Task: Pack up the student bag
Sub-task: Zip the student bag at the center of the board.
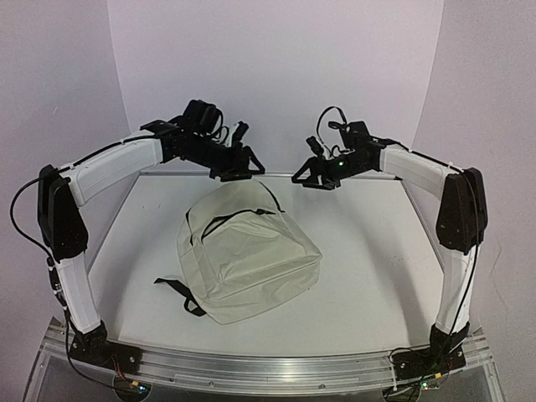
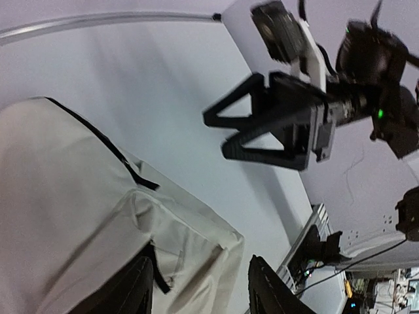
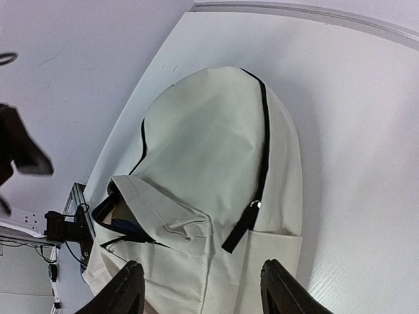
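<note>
Bag [image 1: 247, 255] lies flat at mid-table [image 1: 368, 276], rounded top toward the far edge, 1 black strap [image 1: 180, 293] trailing off its near-left corner. A black zipper [image 3: 264, 131] runs over the top and ends in a short pull tab [image 3: 239, 232].

Right wrist view: a flap near the bottom stands slightly open, showing dark lining [image 3: 105, 208] and a bit of something blue I cannot identify.

Left gripper [image 1: 243, 170]: raised above the far end of the bag, fingers apart, nothing between them. Right gripper [image 1: 308, 180]: same height, opposite it, jaws wide and empty. Neither touches the bag.

Handling, my judgement: soft fabric, limp and probably light. It will sag and fold under a 1-point lift and may slide on the smooth table. I expect the firmest holds to be the stitched rim of the opening, the pull tab for zipper work and the strap for dragging. I would use 2 grips, 1 per side of the opening, to keep it spread.
</note>
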{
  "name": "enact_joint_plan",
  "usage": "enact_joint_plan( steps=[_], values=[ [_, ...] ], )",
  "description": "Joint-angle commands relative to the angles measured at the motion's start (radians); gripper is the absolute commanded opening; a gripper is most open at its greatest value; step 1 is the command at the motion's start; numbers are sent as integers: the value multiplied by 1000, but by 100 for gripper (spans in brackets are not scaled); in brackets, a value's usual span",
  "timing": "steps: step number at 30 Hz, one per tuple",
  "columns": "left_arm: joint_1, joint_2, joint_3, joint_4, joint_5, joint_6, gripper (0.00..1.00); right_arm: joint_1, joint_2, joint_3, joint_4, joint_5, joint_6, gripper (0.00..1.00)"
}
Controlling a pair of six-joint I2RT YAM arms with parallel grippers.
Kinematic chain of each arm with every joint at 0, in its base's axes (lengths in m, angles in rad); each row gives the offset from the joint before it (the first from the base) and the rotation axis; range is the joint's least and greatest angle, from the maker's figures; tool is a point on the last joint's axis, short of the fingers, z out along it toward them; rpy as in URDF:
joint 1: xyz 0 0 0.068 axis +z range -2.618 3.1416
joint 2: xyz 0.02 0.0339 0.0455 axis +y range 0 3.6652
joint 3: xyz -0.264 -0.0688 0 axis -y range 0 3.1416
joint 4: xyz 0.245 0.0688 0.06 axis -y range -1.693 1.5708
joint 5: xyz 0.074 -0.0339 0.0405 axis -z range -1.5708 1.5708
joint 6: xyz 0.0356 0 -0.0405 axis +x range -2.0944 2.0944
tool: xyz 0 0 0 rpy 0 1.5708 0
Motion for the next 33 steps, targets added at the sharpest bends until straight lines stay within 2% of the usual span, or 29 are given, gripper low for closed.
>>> enact_joint_plan(
  steps=[1, 5, 11, 16, 33],
  values=[
    [-65, 58, 110, -176, -63, 83, 50, 26, -6, -49, 4, -56, 15, 67],
    [-112, 95, 164, -249, -116, 127, 52, 27, 29, -59, 7, -64, 37, 69],
    [-119, 152, 241, -353, -197, 192, 51, 33, 110, -40, 9, -93, 80, 74],
    [-121, 159, 259, -365, -247, 218, 51, 48, 152, -19, 10, -91, 91, 77],
    [-122, 245, 330, -462, -196, 280, 46, 81, 234, 74, 16, -173, 124, 74]
  ],
)
